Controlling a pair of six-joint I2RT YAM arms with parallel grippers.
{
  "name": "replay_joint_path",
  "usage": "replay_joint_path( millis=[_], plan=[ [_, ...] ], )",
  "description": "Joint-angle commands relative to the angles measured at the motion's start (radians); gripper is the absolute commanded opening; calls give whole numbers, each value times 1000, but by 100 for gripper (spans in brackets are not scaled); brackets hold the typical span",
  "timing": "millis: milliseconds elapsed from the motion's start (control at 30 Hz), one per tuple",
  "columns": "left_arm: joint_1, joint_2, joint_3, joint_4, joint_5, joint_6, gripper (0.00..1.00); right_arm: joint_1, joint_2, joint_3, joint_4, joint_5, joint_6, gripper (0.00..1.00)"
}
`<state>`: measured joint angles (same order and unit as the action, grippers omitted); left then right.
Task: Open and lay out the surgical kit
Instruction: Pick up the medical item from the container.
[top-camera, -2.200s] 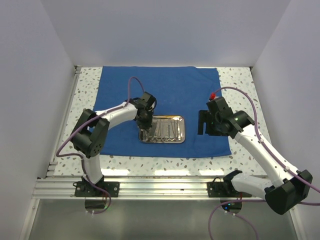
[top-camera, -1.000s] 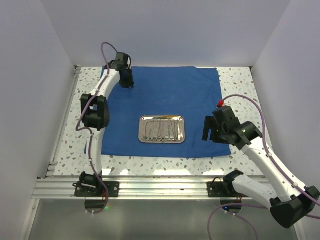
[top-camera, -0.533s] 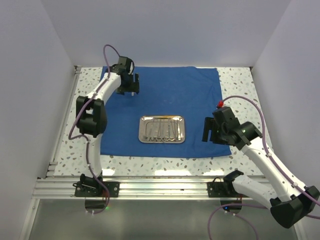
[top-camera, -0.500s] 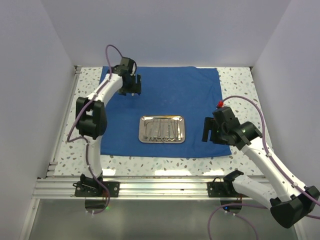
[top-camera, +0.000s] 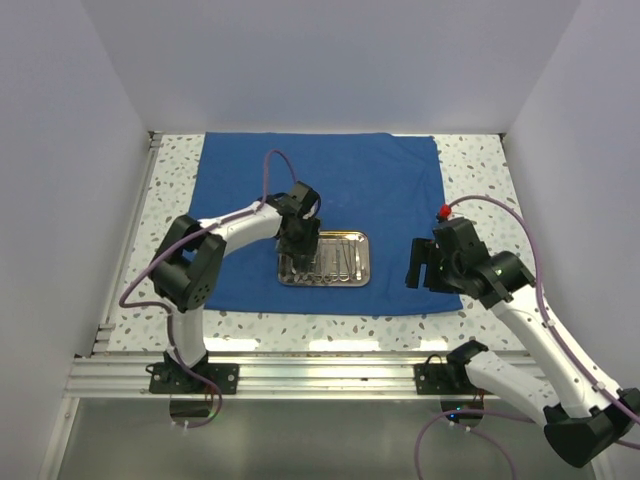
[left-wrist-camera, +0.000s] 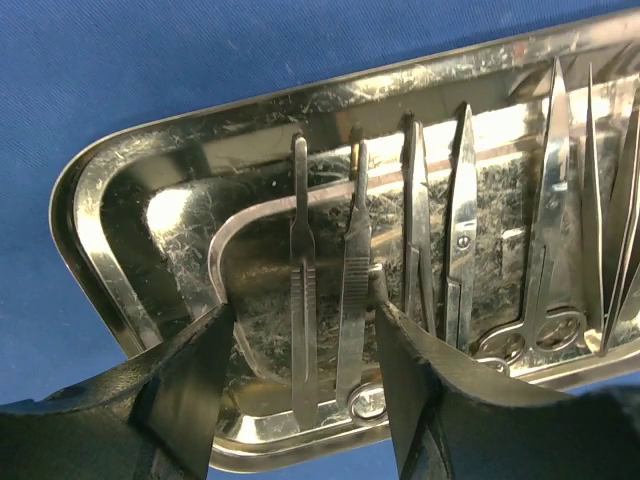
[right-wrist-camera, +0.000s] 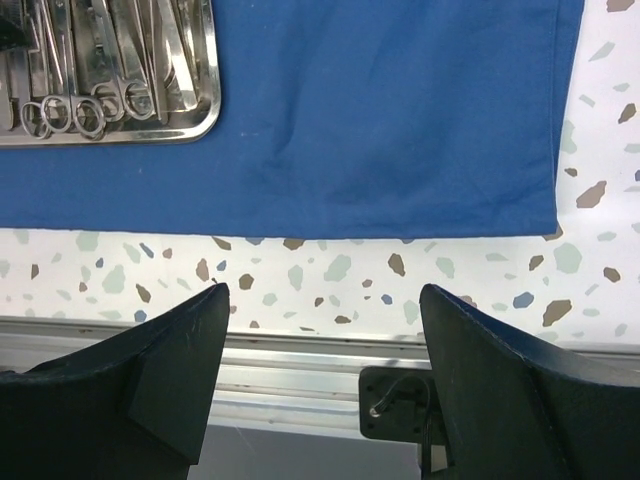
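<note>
A white table (top-camera: 480, 165) flecked with grey, brown and blue chips is seen. A royal-blue cloth (top-camera: 380, 180) is spread flat and open directly on it, covering most of the middle. Bare speckled strips are left at the left side, the right side and along the near edge, where the cloth's hem runs roughly parallel to an aluminium rail (top-camera: 330, 375) fixed to the table's front. The near right corner of the cloth is laid square. The far hem appears to reach the back wall, though this cannot be told for sure.

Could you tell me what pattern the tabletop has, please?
The tabletop is white with brown, grey and bluish flecks, clearest in the right wrist view.
</note>
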<state>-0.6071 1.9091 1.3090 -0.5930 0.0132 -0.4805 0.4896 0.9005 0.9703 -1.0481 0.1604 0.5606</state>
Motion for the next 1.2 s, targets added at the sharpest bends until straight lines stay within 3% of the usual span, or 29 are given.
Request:
replay_joint_path(
  millis=[0, 267, 700, 1167],
  plan=[
    [-10, 31, 41, 98, -41, -50, 62, 0, -37, 38, -58, -19, 2, 81],
    [-8, 162, 228, 42, -110, -38, 56, -2, -87, 53, -122, -2, 5, 80],
    [-8, 215, 398, -36, -125, -21, 47, -2, -94, 42, -133, 7, 13, 81],
    [-8, 179, 289, -19, -147, -15, 41, 0, -91, 24, -133, 18, 19, 81]
  ],
)
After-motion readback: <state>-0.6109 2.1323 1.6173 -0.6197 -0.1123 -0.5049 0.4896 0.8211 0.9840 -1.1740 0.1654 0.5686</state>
